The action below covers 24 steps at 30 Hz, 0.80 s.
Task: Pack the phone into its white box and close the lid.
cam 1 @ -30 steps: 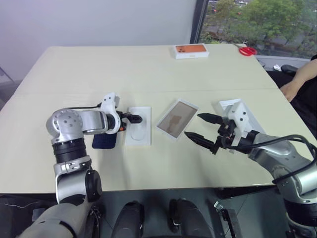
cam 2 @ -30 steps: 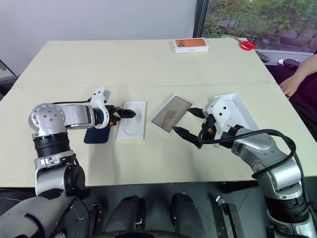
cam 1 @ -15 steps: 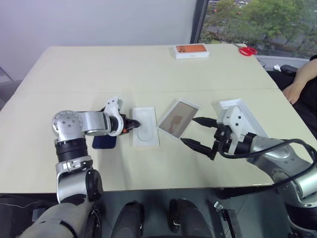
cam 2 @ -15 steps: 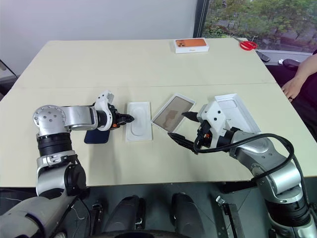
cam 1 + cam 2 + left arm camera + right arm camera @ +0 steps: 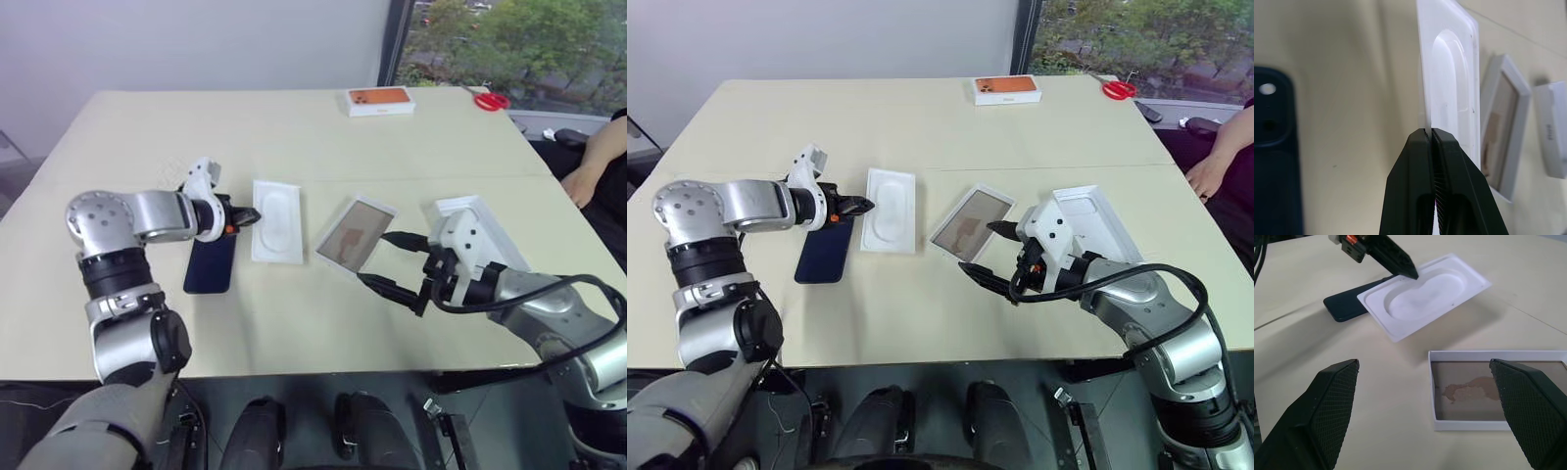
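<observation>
The two head views look forward and down over the table [image 5: 323, 127] from above the arms, taking in the whole top. The left wrist view sits close behind the left gripper [image 5: 1431, 134], facing the insert [image 5: 1452, 73]. The right wrist view looks past its gripper [image 5: 1425, 377] at the same insert and the box [image 5: 1488, 391].

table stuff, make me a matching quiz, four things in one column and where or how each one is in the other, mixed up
1. white insert
2. phone
3. white box
4. orange-picture box

a. far edge of the table
b. open tray near the right gripper
c. lies flat, back up
d. edge pinched by the left gripper

Pairs: 1-d, 2-c, 3-b, 4-a
</observation>
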Each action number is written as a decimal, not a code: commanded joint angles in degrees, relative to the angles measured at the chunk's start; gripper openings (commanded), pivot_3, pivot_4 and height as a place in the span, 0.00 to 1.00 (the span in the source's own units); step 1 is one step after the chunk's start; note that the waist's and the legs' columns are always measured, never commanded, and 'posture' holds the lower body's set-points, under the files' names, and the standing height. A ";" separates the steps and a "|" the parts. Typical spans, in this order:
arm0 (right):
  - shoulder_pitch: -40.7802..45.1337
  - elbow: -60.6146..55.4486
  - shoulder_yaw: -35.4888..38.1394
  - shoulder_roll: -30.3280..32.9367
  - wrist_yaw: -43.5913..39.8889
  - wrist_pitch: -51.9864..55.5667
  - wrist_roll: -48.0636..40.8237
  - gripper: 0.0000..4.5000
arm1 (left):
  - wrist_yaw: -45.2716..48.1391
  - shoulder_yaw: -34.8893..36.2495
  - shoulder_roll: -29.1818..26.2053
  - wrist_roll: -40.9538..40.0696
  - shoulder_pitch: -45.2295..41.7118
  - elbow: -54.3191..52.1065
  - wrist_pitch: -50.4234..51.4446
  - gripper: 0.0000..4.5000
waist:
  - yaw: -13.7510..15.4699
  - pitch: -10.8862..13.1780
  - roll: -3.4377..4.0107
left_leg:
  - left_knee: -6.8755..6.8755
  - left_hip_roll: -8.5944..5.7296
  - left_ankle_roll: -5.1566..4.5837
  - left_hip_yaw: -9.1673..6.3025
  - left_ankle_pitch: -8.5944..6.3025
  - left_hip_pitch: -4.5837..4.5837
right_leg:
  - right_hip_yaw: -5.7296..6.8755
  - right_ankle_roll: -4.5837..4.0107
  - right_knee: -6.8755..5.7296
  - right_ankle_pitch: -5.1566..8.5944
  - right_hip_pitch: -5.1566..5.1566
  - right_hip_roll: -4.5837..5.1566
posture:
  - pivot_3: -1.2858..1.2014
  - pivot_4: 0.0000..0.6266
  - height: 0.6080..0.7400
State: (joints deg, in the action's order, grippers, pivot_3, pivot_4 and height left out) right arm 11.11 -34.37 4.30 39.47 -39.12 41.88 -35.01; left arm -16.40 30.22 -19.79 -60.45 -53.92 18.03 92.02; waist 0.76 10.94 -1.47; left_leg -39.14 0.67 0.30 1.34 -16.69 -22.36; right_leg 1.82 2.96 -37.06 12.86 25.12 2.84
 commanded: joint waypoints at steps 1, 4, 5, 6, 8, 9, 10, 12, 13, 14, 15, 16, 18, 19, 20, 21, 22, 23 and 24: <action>0.33 -1.72 0.27 0.02 0.37 -0.61 -0.26 1.00 | 5.92 -0.03 -0.42 1.00 -1.93 1.66 -0.83 0.02 | -0.05 0.00 -0.01 | 0.00 0.00 0.00 0.00 0.00 0.00 | 0.00 0.00 0.00 0.00 0.00 0.00 | 0.52 0.24 1.00; 0.27 -1.97 0.22 0.04 0.67 -0.47 -0.40 1.00 | 12.19 -4.82 -2.26 3.86 -2.88 2.63 -2.58 0.02 | -0.13 0.00 -0.01 | 0.00 0.00 0.00 -0.01 0.00 0.00 | 0.00 0.00 -0.01 0.00 0.01 -0.02 | 0.52 0.24 1.00; 0.32 -2.02 0.20 0.06 0.76 -0.43 -0.43 1.00 | 14.92 -6.66 -2.67 4.61 -3.46 3.04 -3.37 0.02 | -0.15 0.00 -0.01 | 0.00 0.00 0.01 0.00 0.00 0.00 | 0.00 0.00 -0.01 0.00 0.01 -0.03 | 0.52 0.24 1.00; 0.36 -2.07 0.21 0.10 0.87 -0.37 -0.42 1.00 | 18.04 -8.92 -2.89 5.41 -4.35 3.75 -4.30 0.02 | -0.12 0.00 0.00 | 0.01 0.00 0.01 0.00 0.01 0.00 | 0.00 0.00 -0.01 0.00 0.01 -0.04 | 0.52 0.24 1.00; 0.36 -2.12 0.46 0.40 1.16 -0.32 -0.15 1.00 | 24.73 -15.58 -2.99 8.50 -6.48 5.59 -7.29 0.02 | -0.02 0.00 -0.01 | 0.01 0.00 0.02 0.00 0.01 -0.01 | 0.01 0.00 0.00 0.00 0.01 -0.04 | 0.52 0.24 1.00; 0.35 -2.08 0.70 0.51 1.30 -0.28 -0.13 1.00 | 27.69 -18.22 -2.77 10.00 -7.58 6.98 -8.71 0.02 | 0.14 0.00 -0.01 | 0.00 -0.03 0.02 0.00 0.01 -0.01 | 0.01 0.00 0.02 0.00 0.00 -0.03 | 0.52 0.24 1.00; 0.26 -2.06 0.97 0.61 1.41 -0.27 -0.16 1.00 | 30.31 -20.49 -2.47 11.55 -8.68 8.53 -10.19 0.02 | 0.15 0.00 -0.01 | 0.00 -0.06 0.02 0.00 0.01 -0.03 | 0.02 0.00 0.04 0.00 0.00 -0.01 | 0.52 0.24 1.00; 0.27 -1.86 1.11 0.69 1.54 -0.30 -0.11 1.00 | 34.98 -23.84 -2.25 14.26 -10.44 11.22 -12.75 0.02 | -0.04 0.00 -0.01 | 0.00 -0.10 0.01 0.04 0.01 -0.04 | 0.02 0.00 0.10 0.01 -0.01 0.02 | 0.52 0.24 1.00; 0.06 -1.86 1.21 0.82 1.54 -0.38 -0.01 1.00 | 37.96 -26.05 -1.77 15.72 -11.65 12.66 -14.35 0.02 | -0.16 0.01 -0.01 | 0.01 -0.09 0.00 0.05 0.00 -0.04 | 0.01 0.01 0.11 0.01 -0.01 0.03 | 0.52 0.24 1.00; -0.30 -2.01 1.41 0.98 1.60 -0.45 0.10 1.00 | 41.38 -29.38 -0.86 17.95 -13.24 14.57 -16.60 0.02 | -0.24 0.01 -0.01 | 0.01 -0.11 -0.01 0.07 -0.01 -0.04 | 0.01 0.02 0.11 0.01 0.00 0.03 | 0.52 0.24 1.00; -0.63 -2.20 1.62 1.12 1.70 -0.49 0.17 1.00 | 44.48 -32.83 0.09 20.50 -14.68 16.56 -19.02 0.02 | -0.11 0.02 -0.03 | 0.01 -0.11 -0.02 0.08 -0.01 -0.04 | 0.01 0.02 0.11 0.01 0.00 0.03 | 0.52 0.24 1.00; -0.90 -2.42 1.83 1.17 1.88 -0.50 0.13 1.00 | 47.16 -35.67 1.04 23.05 -15.93 18.90 -21.45 0.02 | 0.02 0.02 -0.03 | 0.01 -0.17 -0.02 0.06 -0.01 -0.05 | 0.01 0.02 0.10 0.02 0.00 0.01 | 0.52 0.24 1.00; -1.44 -2.94 2.20 1.03 2.47 -0.46 0.10 1.00 | 51.42 -39.62 2.97 27.74 -18.11 23.87 -26.23 0.02 | 0.04 0.02 -0.03 | 0.01 -0.19 -0.03 0.07 -0.01 -0.06 | 0.03 0.02 0.12 0.02 0.00 -0.03 | 0.52 0.24 1.00; -1.96 -3.36 2.38 0.84 2.89 -0.41 0.06 1.00 | 53.20 -40.62 3.59 29.46 -19.00 25.94 -27.96 0.02 | 0.00 0.02 -0.03 | 0.01 -0.19 -0.04 0.06 -0.02 -0.06 | 0.03 0.02 0.12 0.02 0.00 -0.03 | 0.52 0.24 1.00; -2.46 -3.76 2.43 0.69 3.27 -0.40 0.08 1.00 | 54.87 -41.11 4.88 31.00 -20.22 28.57 -30.20 0.02 | -0.11 0.02 -0.03 | 0.01 -0.19 -0.06 0.07 -0.03 -0.07 | 0.03 0.02 0.15 0.02 0.00 -0.03 | 0.52 0.24 1.00; -2.91 -4.12 2.48 0.57 3.61 -0.39 0.06 1.00 | 55.98 -41.41 5.97 32.39 -21.21 30.88 -32.17 0.02 | -0.17 0.03 -0.04 | 0.01 -0.17 -0.11 0.08 -0.06 -0.08 | 0.01 0.02 0.15 0.02 0.02 -0.05 | 0.52 0.24 1.00; -3.26 -4.44 2.53 0.43 3.99 -0.34 -0.01 1.00 | 56.85 -41.53 6.90 33.85 -22.07 33.11 -34.01 0.02 | -0.21 0.03 -0.05 | 0.01 -0.16 -0.14 0.08 -0.07 -0.08 | 0.01 0.02 0.16 0.02 0.03 -0.06 | 0.52 0.24 1.00; -3.45 -4.62 2.56 0.36 4.25 -0.32 -0.08 1.00 | 57.64 -41.49 7.56 35.14 -22.76 34.93 -35.38 0.02 | -0.24 0.03 -0.05 | 0.01 -0.15 -0.16 0.08 -0.09 -0.09 | 0.01 0.02 0.15 0.02 0.05 -0.09 | 0.52 0.24 1.00; -3.66 -4.82 2.63 0.33 4.48 -0.31 -0.15 1.00 | 58.56 -41.87 7.95 36.60 -23.18 36.28 -36.60 0.02 | -0.29 0.03 -0.05 | 0.01 -0.14 -0.16 0.07 -0.09 -0.09 | 0.01 0.02 0.15 0.02 0.07 -0.12 | 0.52 0.24 1.00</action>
State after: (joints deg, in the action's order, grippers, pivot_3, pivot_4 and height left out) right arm 7.27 -36.38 5.51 39.88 -35.23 41.95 -34.65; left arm 40.25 -11.62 -11.67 -26.23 -74.90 52.95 58.33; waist 0.47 10.97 -1.52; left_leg -39.13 0.55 0.14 1.41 -16.78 -22.45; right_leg 1.83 2.98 -36.91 12.88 25.20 2.70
